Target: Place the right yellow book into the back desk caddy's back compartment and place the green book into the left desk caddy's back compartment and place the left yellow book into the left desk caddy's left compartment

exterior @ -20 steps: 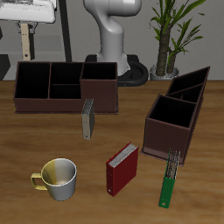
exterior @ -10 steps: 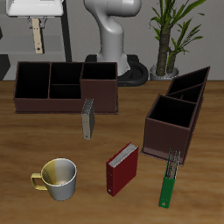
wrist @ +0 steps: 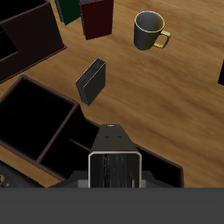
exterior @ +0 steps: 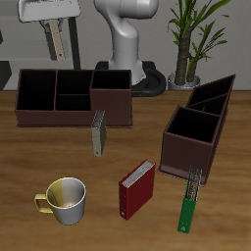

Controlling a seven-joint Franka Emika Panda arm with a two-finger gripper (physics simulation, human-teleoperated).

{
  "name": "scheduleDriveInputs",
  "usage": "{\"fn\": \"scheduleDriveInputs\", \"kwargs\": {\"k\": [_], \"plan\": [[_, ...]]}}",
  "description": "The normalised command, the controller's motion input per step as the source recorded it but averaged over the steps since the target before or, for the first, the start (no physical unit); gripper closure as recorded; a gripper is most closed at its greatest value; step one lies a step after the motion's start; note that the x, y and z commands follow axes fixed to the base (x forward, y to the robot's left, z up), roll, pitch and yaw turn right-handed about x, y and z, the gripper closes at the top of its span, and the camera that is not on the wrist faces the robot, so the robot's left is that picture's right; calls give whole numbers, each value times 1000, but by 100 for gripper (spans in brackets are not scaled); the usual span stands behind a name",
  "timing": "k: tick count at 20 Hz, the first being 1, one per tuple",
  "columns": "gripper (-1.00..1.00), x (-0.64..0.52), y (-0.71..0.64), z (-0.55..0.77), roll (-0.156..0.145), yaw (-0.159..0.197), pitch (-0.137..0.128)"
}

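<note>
Hovering high above the long dark reddish-brown back desk caddy, the pincer pinches the thin, tan-covered right yellow book, which hangs upright over the desk's far side.

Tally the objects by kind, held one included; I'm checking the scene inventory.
Dull yellow-tan thin books: 2
Red thin book: 1
Green thin book: 1
Dark reddish-brown open-topped desk caddies: 2
Yellow-and-grey ceramic mug: 1
Total: 7
</note>
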Motion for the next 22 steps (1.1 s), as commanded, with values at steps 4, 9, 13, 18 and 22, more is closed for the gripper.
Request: {"fn": "scheduleDriveInputs", "kwargs": {"k": [4, 9, 13, 18, 22], "plan": [[100, -198, 298, -101, 14, 329, 50], [100, -165, 244, -126, -5, 461, -34], [100, -195, 101, -197, 6, 551, 65], [100, -75, -16, -116, -18, 285, 123], [100, 52, -246, 124, -95, 288, -36]]}}
